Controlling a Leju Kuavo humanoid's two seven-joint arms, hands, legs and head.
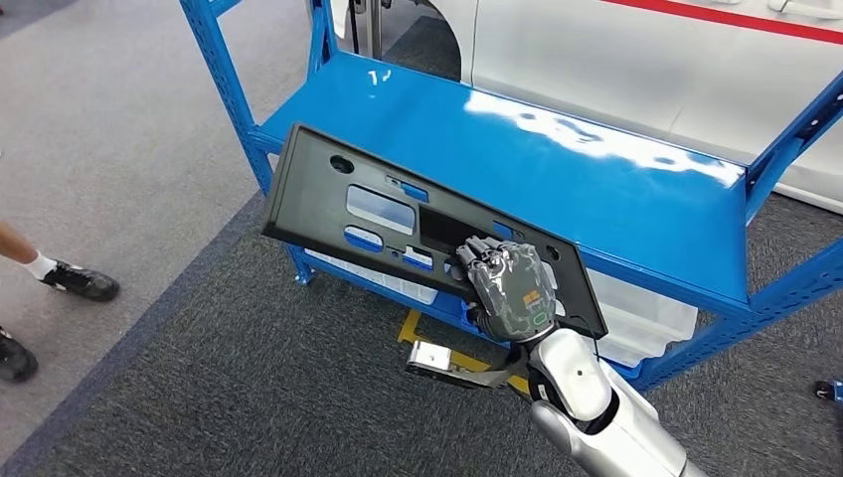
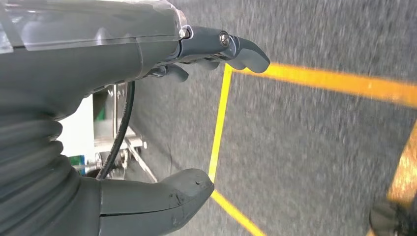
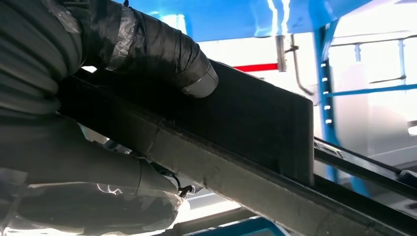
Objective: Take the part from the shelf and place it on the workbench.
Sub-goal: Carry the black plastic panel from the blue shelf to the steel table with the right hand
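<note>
A long flat black plastic panel (image 1: 338,204) with several cut-outs hangs tilted over the front edge of the blue shelf (image 1: 596,189). My right hand (image 1: 509,288) grips the panel near its right end, fingers over the top face. Close up, the thumb (image 3: 147,49) presses one face of the black panel (image 3: 255,123) and the fingers wrap the other. My left hand (image 2: 147,98) hangs over grey carpet, fingers apart, holding nothing.
The blue shelf frame has uprights (image 1: 224,75) at left and right and a lower level with a white bin (image 1: 646,323). A white car body (image 1: 646,60) stands behind. A person's feet (image 1: 75,281) are at the left. Yellow floor tape (image 2: 221,113) marks the carpet.
</note>
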